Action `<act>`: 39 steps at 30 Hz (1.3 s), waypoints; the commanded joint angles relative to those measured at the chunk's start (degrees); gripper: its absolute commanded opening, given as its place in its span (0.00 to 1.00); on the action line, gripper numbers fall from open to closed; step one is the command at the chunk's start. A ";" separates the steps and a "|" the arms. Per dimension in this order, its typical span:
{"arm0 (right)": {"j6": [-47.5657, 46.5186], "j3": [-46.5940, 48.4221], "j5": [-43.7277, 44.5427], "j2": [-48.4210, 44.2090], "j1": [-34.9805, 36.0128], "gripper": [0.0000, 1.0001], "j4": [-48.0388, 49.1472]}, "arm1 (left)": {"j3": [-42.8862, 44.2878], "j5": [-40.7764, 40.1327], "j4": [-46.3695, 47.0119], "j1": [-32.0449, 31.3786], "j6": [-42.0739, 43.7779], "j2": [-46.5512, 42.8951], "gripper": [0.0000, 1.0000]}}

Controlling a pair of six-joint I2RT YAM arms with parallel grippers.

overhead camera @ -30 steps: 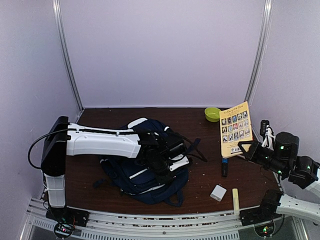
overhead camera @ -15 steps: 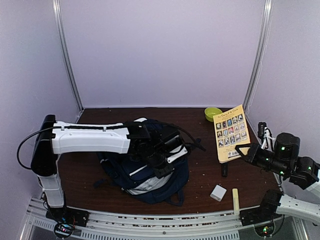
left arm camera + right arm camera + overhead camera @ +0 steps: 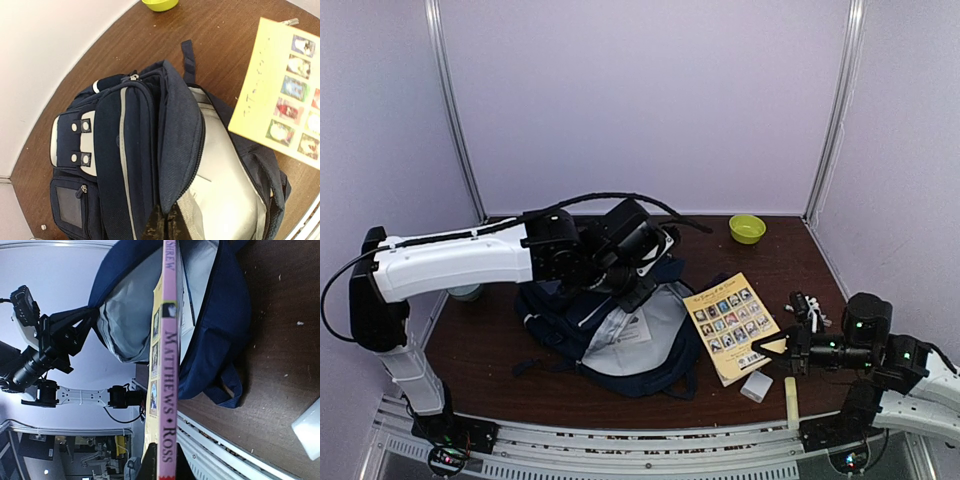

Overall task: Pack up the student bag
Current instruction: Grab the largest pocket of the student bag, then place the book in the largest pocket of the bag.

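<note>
**Student bag: mouth pulled open, book brought alongside**

- Student bag [image 3: 565,325]: navy backpack lying left of the table's centre. We note its main compartment gapes far wider than a second ago, with grey lining exposed.
- Left gripper [image 3: 642,283]: jaws pinched on the bag's upper flap. It has risen since then and holds the mouth open.
- Book [image 3: 730,315]: yellow. It was held up at the table's right side and is now carried low, its edge just beside the bag's rim.
- Right gripper [image 3: 777,347]: clamped on the book's corner.
- Green bowl [image 3: 747,228], white block [image 3: 756,386], pale stick [image 3: 791,400]: unmoved.

We judge that sliding the book inside comes next.
</note>
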 commanded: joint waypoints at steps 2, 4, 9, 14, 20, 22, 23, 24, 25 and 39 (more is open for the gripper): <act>10.79 -2.46 -5.84 2.72 3.84 0.00 17.41 | -0.39 -5.17 7.13 0.47 -1.33 -5.30 0.00; 12.14 -2.99 -5.70 6.81 6.10 0.00 23.70 | -0.86 -5.03 7.59 0.47 -1.36 -6.18 0.00; 13.57 -1.93 -5.77 20.20 11.34 0.00 37.32 | -2.38 -3.82 9.11 0.43 -0.78 -8.14 0.00; 13.45 2.67 -7.53 35.61 12.63 0.00 46.37 | -4.19 -3.41 10.87 0.42 -0.55 -9.90 0.00; 12.70 7.17 -7.96 48.18 11.68 0.00 55.76 | -6.20 -1.32 11.58 0.13 -0.50 -12.07 0.00; 12.44 8.13 -7.10 51.34 10.75 0.00 57.01 | -7.44 -0.28 12.29 -0.09 -0.46 -13.16 0.00; 12.30 8.93 -7.14 53.15 10.31 0.00 58.07 | -7.93 0.34 12.54 -0.18 -0.53 -13.53 0.00; 12.37 9.79 -7.55 55.37 9.84 0.00 59.99 | -8.19 0.89 12.68 -0.27 -0.77 -13.90 0.00; 12.56 10.93 -8.20 57.60 9.45 0.00 62.25 | -8.31 1.34 12.71 -0.40 -0.93 -14.12 0.00; 20.20 25.73 -9.18 84.24 5.98 0.00 79.31 | -10.76 0.85 13.94 -0.63 -3.44 -17.21 0.00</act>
